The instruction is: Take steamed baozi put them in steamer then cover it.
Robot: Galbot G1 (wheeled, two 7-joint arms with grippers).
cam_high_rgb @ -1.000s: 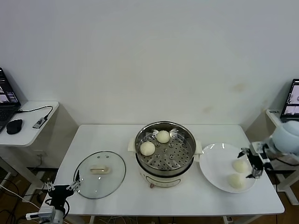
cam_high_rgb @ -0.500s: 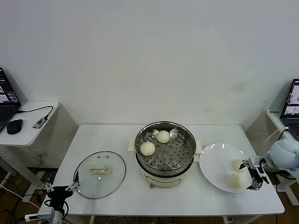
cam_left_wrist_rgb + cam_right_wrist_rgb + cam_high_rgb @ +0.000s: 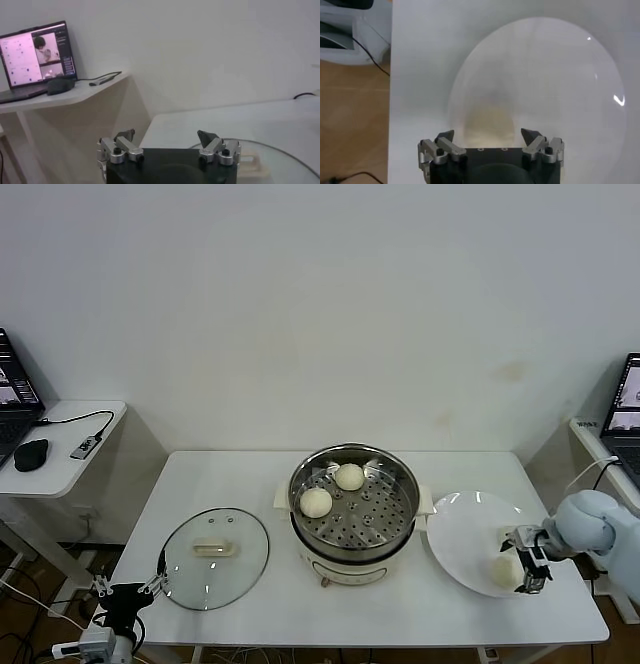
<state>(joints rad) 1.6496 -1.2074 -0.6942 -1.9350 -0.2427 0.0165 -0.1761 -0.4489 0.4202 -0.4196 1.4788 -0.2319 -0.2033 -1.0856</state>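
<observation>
Head view: the steamer stands at the middle of the white desk, with two steamed baozi in its basket, one toward 12 o'clock and one toward 9 o'clock. The cover lies flat on the desk at 9 o'clock from the steamer, well apart from it. At 3 o'clock from the steamer sits a white plate; on its outer side the right pincer hangs low over a baozi, and the fourth bun can be partly made out behind it. The left pincer waits off the desk's near corner, at 7 o'clock from the cover.

Left wrist view: the left pincer stands wide with nothing between its tips; the rim of the cover shows just past it, and a laptop sits on a side table beyond.

Right wrist view: the right pincer is spread wide, its tips on either side of a baozi lying on the plate, not closed on it.
</observation>
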